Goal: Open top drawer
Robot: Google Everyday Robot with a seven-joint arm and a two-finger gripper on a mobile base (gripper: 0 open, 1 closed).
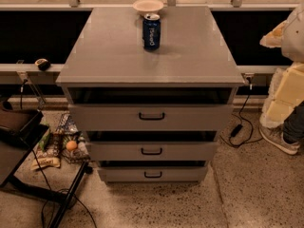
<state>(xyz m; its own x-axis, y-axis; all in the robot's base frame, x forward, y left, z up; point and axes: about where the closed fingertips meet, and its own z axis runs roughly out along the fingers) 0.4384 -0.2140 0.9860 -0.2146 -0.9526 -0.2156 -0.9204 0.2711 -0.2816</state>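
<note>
Top drawer sits just under the counter, handle centred on its near face, long axis left-right. Pincer in frame at the right edge: open, up and to the right of the handle.

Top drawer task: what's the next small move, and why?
Probably swing the gripper, which seems to be the pale shape at the right edge beside the cabinet top, left and down toward the black handle of the top drawer. The drawer shows only a narrow dark gap under the cabinet top, and nothing is touching its handle.
</note>
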